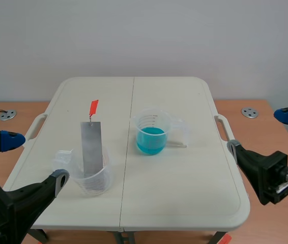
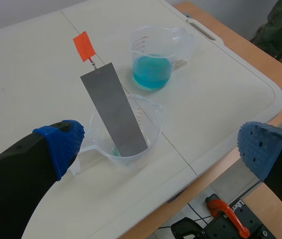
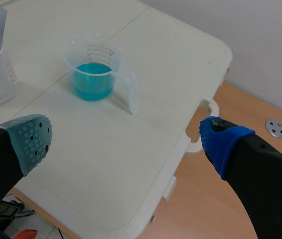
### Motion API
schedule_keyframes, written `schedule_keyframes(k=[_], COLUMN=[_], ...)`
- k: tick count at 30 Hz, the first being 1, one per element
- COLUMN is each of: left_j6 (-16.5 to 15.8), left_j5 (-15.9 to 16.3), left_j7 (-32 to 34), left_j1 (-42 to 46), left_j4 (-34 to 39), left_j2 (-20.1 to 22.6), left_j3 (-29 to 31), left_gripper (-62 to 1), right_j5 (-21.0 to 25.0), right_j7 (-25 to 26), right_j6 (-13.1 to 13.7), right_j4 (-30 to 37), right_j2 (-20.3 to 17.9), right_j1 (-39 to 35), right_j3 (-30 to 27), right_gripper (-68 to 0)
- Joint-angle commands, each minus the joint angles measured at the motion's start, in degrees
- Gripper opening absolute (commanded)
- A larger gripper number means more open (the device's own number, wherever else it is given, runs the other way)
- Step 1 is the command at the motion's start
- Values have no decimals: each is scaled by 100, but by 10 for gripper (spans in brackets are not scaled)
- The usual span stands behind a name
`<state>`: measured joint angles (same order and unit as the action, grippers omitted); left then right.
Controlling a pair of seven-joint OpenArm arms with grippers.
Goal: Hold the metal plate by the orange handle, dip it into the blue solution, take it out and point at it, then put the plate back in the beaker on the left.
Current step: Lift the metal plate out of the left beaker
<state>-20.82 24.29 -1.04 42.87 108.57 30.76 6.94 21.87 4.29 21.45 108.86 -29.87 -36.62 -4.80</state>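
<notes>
A grey metal plate (image 1: 91,147) with an orange handle tag (image 1: 93,107) stands tilted in a clear beaker (image 1: 94,179) at the table's left front. A second clear beaker (image 1: 151,133) with blue solution (image 1: 150,139) sits near the table's middle. My left gripper (image 1: 29,160) is open at the table's left front corner, apart from the plate. In the left wrist view the plate (image 2: 113,114), its tag (image 2: 83,46) and its beaker (image 2: 126,127) lie just ahead of the left gripper (image 2: 156,144). My right gripper (image 1: 266,132) is open beyond the right edge; its view shows the blue beaker (image 3: 92,73) ahead of the right gripper (image 3: 126,134).
The white folding table (image 1: 184,203) has carry handles at its left (image 1: 36,127) and right (image 1: 223,127) edges. It rests on a wooden surface (image 1: 266,122) with round metal caps (image 1: 249,112). An orange-handled clamp (image 2: 225,216) sits below the table's front edge.
</notes>
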Motion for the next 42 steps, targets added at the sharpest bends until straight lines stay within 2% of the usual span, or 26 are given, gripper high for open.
schedule_keyframes(k=[1,2,3,6,8,12,14,15,19,21,25,28,34,40,42], left_j6=[11,11,11,11,11,11,68,177,903,1154,1510,1729,1810,1768,1657], left_j5=[20,13,11,-28,-96,-105,-216,-310,-313,-317,-605,-619,-761,-741,-741], left_j7=[94,96,96,96,101,98,101,96,118,116,109,74,70,76,79], left_j1=[11,11,11,11,11,11,15,35,317,538,1165,1679,2435,2570,2570], left_j4=[107,107,107,107,107,107,107,107,107,107,107,76,-476,-1362,-1641], left_j2=[-28,-28,-28,-26,-26,-26,-26,-26,-26,-24,-24,-26,-28,-129,-190], left_j3=[4,4,4,4,4,4,4,4,101,219,562,776,846,841,839], left_gripper=[14,14,-49,-399,-588,-590,-590,-590,-590,-590,-590,-590,-590,-590,-590], right_j5=[20,22,22,22,22,22,52,90,87,87,87,90,389,964,1180], right_j7=[42,39,42,28,24,24,26,22,-168,-291,-542,-734,-1003,-1158,-1250], right_j6=[37,59,68,72,92,90,90,92,107,111,114,188,411,699,807], right_j4=[-94,-153,-208,-358,-470,-667,-758,-804,-975,-1091,-1381,-1648,-2398,-3263,-3534], right_j2=[4,4,4,4,4,4,9,26,293,466,820,1060,1458,1757,1867], right_j1=[258,378,507,911,1213,1742,1980,2100,2542,2758,3211,3563,4273,4940,5149], right_j3=[190,286,391,715,940,1340,1534,1624,1847,1932,2120,2277,2686,3051,3119], right_gripper=[-67,-67,-67,-67,-67,-67,-67,-67,-67,-67,-67,-67,-67,-67,-67])
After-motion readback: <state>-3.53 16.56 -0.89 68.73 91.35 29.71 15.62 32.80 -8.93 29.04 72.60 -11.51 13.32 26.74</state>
